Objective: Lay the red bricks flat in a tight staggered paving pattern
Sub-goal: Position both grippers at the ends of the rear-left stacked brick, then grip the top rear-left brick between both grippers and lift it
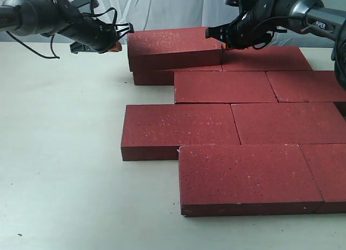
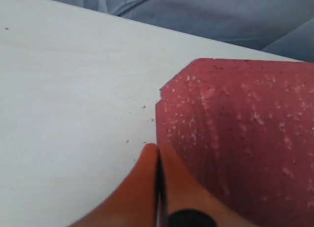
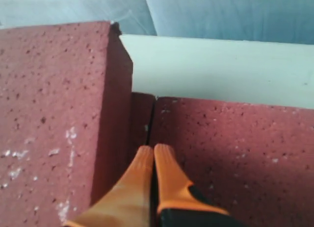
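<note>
White surface (image 1: 65, 153) carries red bricks (image 1: 224, 87) in flat staggered rows; one stray brick (image 1: 173, 47) sits atop the far row. Left tool (image 1: 115, 46) and right tool (image 1: 223, 45), both clenched empty, flank its ends. Seems heavy, rigid, rough: squeeze endwise.

The one word that can be read is "PIPER" (image 1: 320, 23), in the exterior view. It is printed in white capital letters on the silver-grey link of the right arm (image 1: 303, 9), close to the top right corner of that view. The lettering runs along the length of the link and slopes slightly downward with it, on the stretch of the arm behind the right gripper (image 1: 223, 43).
</note>
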{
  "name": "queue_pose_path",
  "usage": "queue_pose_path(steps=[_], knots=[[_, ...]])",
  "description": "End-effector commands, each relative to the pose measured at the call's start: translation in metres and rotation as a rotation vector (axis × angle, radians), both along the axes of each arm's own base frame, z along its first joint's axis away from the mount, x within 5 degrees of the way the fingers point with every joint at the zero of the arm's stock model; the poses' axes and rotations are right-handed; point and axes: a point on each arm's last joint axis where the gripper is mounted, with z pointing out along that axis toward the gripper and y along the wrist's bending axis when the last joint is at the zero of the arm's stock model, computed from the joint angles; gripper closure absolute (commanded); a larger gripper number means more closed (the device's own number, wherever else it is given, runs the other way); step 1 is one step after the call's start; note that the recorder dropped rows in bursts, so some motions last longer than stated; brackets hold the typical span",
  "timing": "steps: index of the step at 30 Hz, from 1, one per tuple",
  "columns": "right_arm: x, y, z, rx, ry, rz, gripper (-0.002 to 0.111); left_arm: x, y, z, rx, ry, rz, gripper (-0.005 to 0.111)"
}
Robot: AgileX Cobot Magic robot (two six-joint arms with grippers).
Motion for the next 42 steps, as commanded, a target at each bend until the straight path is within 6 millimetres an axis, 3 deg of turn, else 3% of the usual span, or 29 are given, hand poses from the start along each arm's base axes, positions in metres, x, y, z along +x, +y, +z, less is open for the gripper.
queue_pose_path(steps=[1,7,18,23,26,33,38,42], knots=[[-0.004,0.008,0.004,-0.013,0.018,0.067,0.109,0.001,-0.015,0.003,-0.011,-0.019,-0.026,0.107],[-0.011,0.019,0.015,0.077,0.053,0.160,0.109,-0.001,-0.023,0.015,-0.024,0.030,-0.094,0.107],[-0.040,0.028,0.077,0.113,0.110,0.261,0.109,-0.017,0.000,0.055,0.037,0.112,-0.181,0.107],[-0.058,0.058,0.099,0.112,0.105,0.344,0.109,-0.027,0.020,0.077,0.097,0.158,-0.182,0.107],[-0.071,0.085,0.107,0.114,0.092,0.402,0.109,-0.033,0.036,0.086,0.162,0.185,-0.156,0.107],[-0.097,0.142,0.110,0.140,0.086,0.477,0.109,-0.054,0.079,0.103,0.229,0.222,-0.095,0.107],[-0.110,0.170,0.110,0.164,0.063,0.493,0.109,-0.070,0.110,0.103,0.245,0.219,-0.052,0.107],[-0.117,0.190,0.097,0.167,0.088,0.507,0.109,-0.085,0.138,0.087,0.223,0.232,0.004,0.107]])
